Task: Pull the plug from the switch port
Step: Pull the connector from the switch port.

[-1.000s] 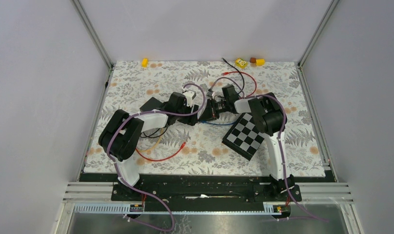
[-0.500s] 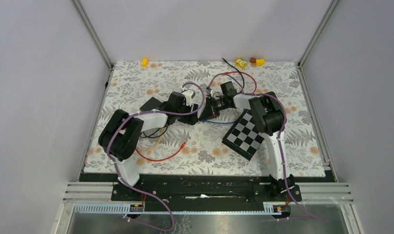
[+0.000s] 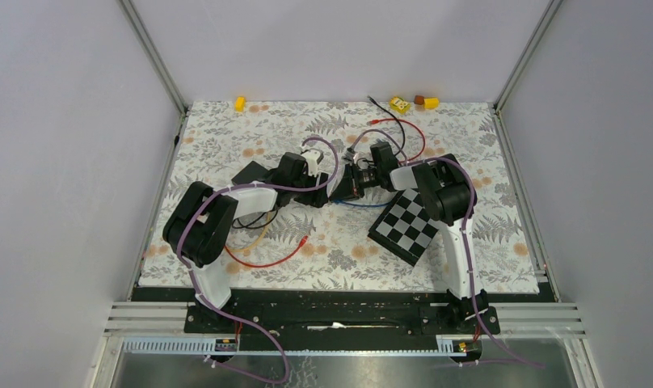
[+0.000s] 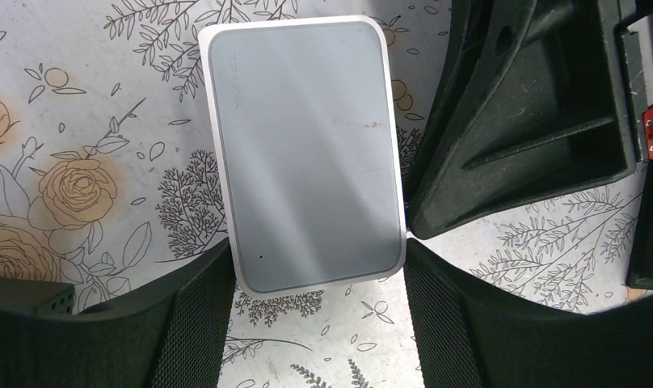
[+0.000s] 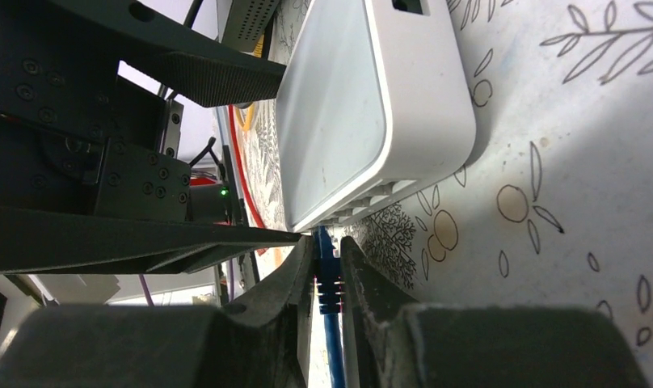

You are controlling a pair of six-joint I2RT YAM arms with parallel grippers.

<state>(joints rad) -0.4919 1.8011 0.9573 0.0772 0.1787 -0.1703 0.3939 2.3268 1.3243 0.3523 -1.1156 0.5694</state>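
Observation:
The white switch (image 4: 307, 153) lies flat on the floral mat. My left gripper (image 4: 315, 275) straddles its near end, with both pads against its sides. The switch also shows in the right wrist view (image 5: 364, 105). A blue plug (image 5: 326, 271) with its blue cable enters the port side of the switch. My right gripper (image 5: 326, 259) is shut on that plug, fingers close against the switch. In the top view both grippers meet at the mat's middle, left gripper (image 3: 319, 184) and right gripper (image 3: 345, 186), and they hide most of the switch.
A checkerboard tile (image 3: 404, 226) lies under the right arm. A red cable (image 3: 263, 260) loops at the front left, and red and black cables (image 3: 404, 133) lie behind the right wrist. Small yellow items (image 3: 240, 103) (image 3: 399, 104) sit at the back edge.
My right wrist swung slightly to the left and back, then returned to about where it was. The left arm and the switch have not visibly moved.

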